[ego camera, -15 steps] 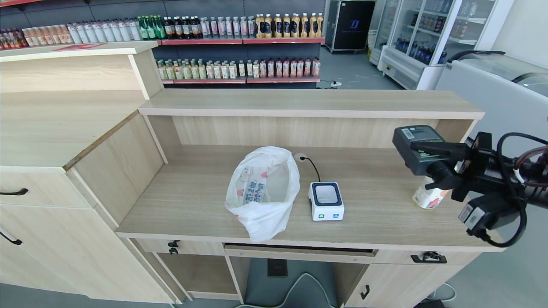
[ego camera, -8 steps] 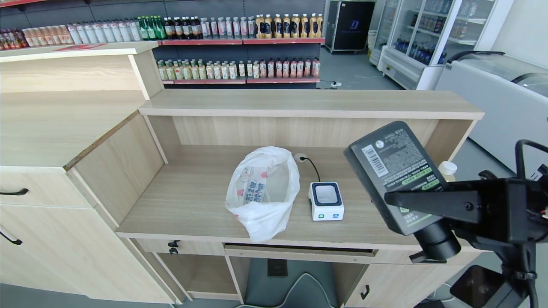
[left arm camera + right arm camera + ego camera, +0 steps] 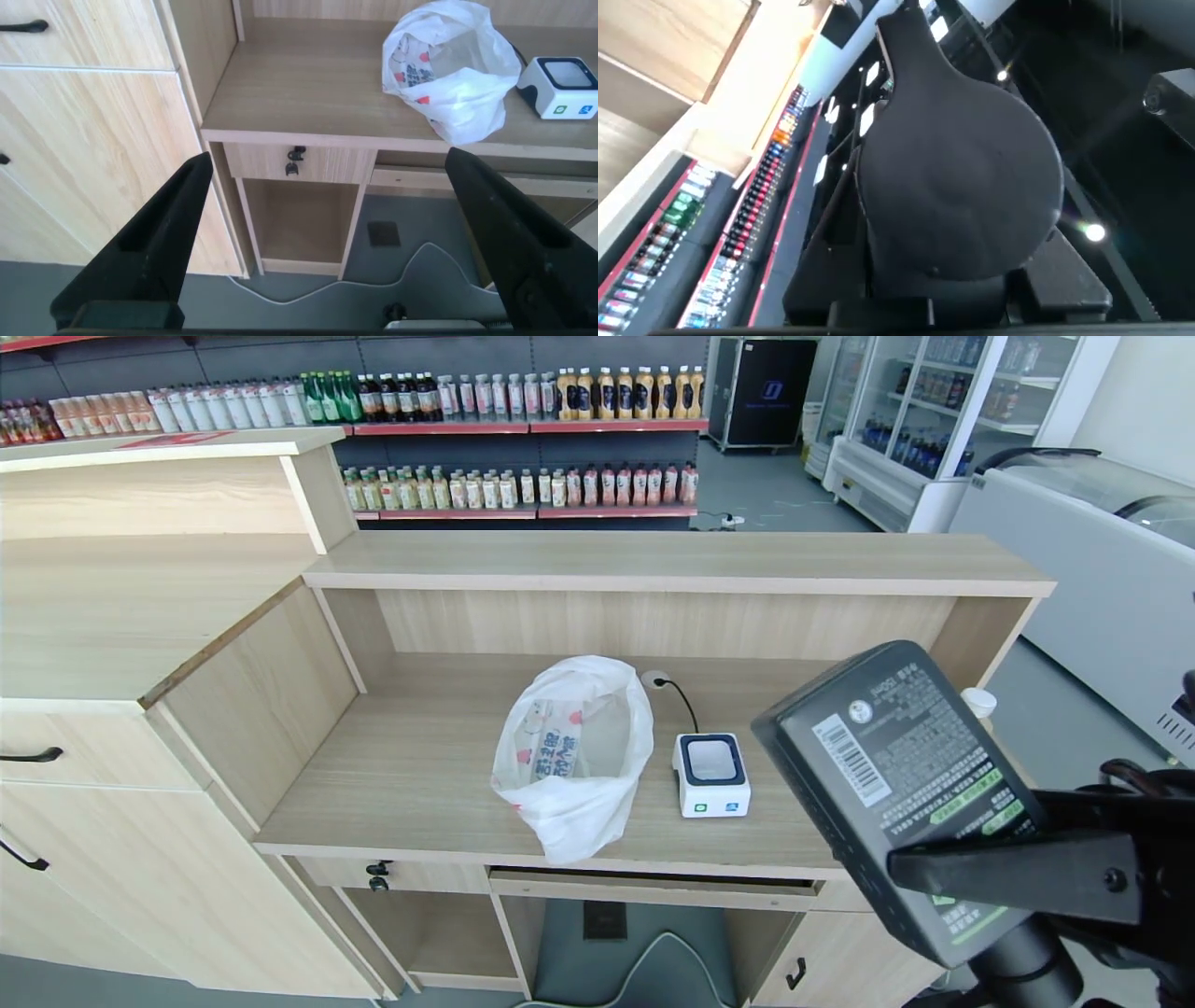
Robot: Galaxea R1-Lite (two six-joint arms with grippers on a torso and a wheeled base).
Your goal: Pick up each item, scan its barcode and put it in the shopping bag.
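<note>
Holding a pack [image 3: 892, 775], the right gripper [image 3: 934, 877] sits near-right, above the counter's [image 3: 420, 756] near edge; its jaws pinch the pack low down, one black finger [image 3: 1018, 873] across the printed face. Pack: flat, dark grey, matte, rounded corners, white barcode sticker and green strips on the face toward the head camera, tilted, round black neck at the lower end. In the right wrist view it is a smooth dark rounded slab [image 3: 957, 177].

Left gripper [image 3: 329, 159]: jaws spread wide, nothing between them, high on the near-left side, off the counter, facing a drawer [image 3: 299, 163] with a small lock.

Bag [image 3: 574, 756]: thin white crinkly plastic, red and blue print, mouth open upward, mid-counter. Just right of it, apart, the scanner [image 3: 711, 773]: small white box, dark glass window with rounded corners, black cable [image 3: 681, 702] running far to a round hole. A white round cap [image 3: 976, 702] pokes out behind the pack, far right.

Counter is pale wood-grain laminate with a raised back ledge and a taller block on the left. Far off: dark shelves [image 3: 523, 429] with red edges and rows of bottles; glass-door fridges [image 3: 934, 411] far right; white freezer [image 3: 1092, 551] on the right; grey floor.
</note>
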